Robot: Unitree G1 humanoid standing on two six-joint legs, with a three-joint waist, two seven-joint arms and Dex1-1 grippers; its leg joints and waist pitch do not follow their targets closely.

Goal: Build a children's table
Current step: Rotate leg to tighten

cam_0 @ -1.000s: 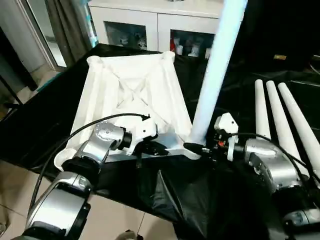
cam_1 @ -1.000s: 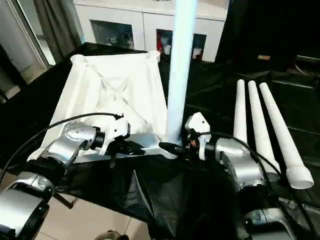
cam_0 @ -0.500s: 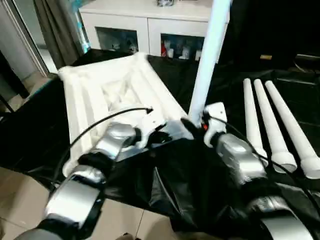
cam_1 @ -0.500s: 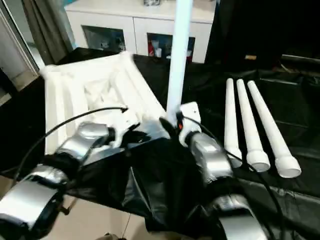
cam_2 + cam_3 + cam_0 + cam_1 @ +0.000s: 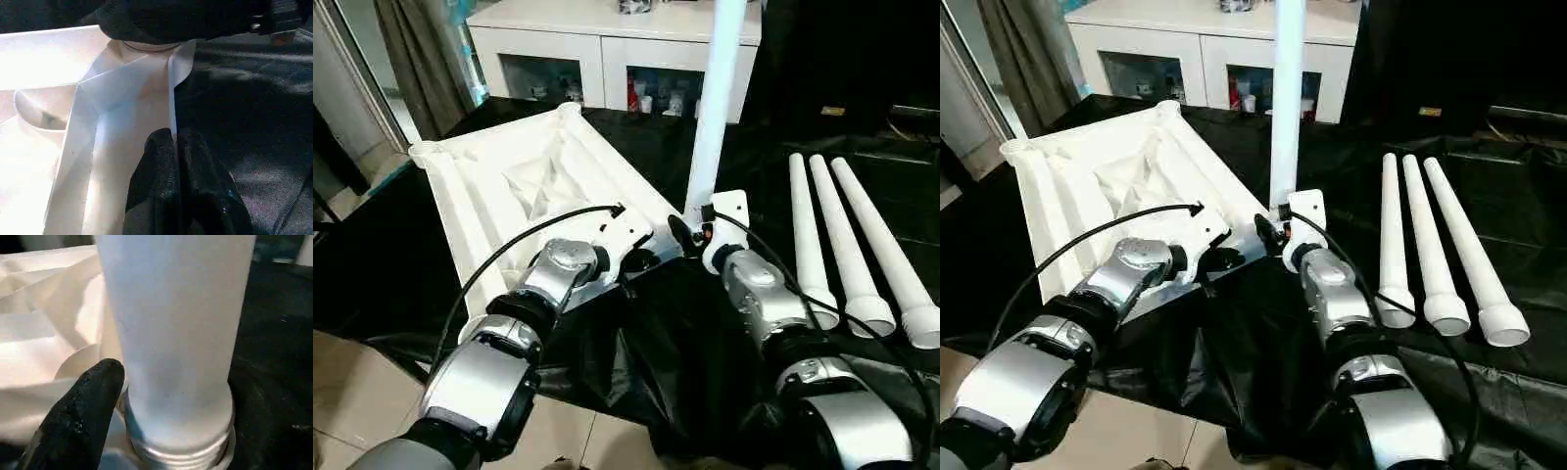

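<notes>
Black cloth covers the work table (image 5: 646, 382); white cabinet (image 5: 607, 39) behind.

Left gripper (image 5: 174, 142): fingers pinched together on the thin near wall of the upturned tabletop (image 5: 509, 186), just short of the corner socket.

Upright leg (image 5: 715, 108): stands in that socket, directly ahead of the right gripper (image 5: 690, 235). One black finger (image 5: 80, 406) lies beside the leg base; jaws look parted, whether they grip the leg I cannot tell.

Three spare legs (image 5: 852, 245) lie well off to that gripper's outer side.

Advice: keep the left pinch steady so the top cannot swivel; turn the leg square to the socket, not leaning.

Right wrist view shows thread rings exposed at the leg base, so seating looks incomplete; head views hide this behind the wrist.
</notes>
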